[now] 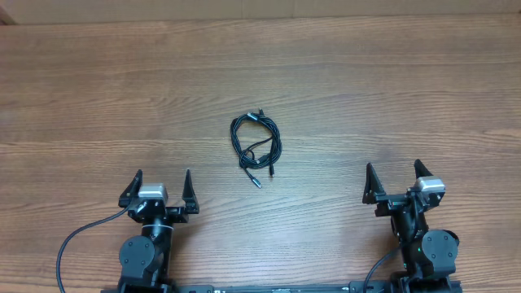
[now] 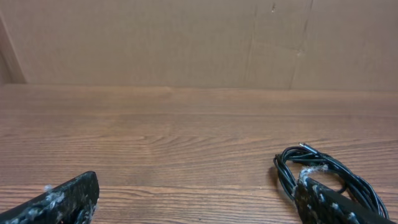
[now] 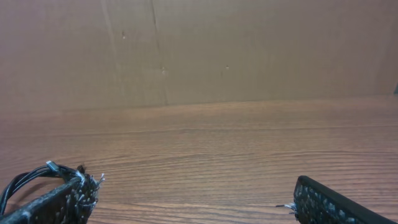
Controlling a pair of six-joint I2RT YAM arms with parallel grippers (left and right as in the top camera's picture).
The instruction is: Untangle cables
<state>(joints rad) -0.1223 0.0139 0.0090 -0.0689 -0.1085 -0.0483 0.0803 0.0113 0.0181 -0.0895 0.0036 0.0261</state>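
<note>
The cables (image 1: pixel 257 143) lie as one small coiled black bundle on the wooden table, mid-table, with plug ends trailing toward the near side. My left gripper (image 1: pixel 160 183) stands open near the front left, well short of the bundle and to its left. In the left wrist view the cables (image 2: pixel 323 171) show at the lower right, partly behind my right fingertip (image 2: pixel 323 202). My right gripper (image 1: pixel 395 175) is open at the front right, far from the bundle. In the right wrist view only a bit of the cables (image 3: pixel 31 177) peeks past the left fingertip (image 3: pixel 68 199).
The wooden table (image 1: pixel 391 89) stretches all round the bundle. A brown cardboard wall (image 2: pixel 186 37) stands at the table's far edge. A thick black robot wire (image 1: pixel 77 236) loops beside the left arm's base.
</note>
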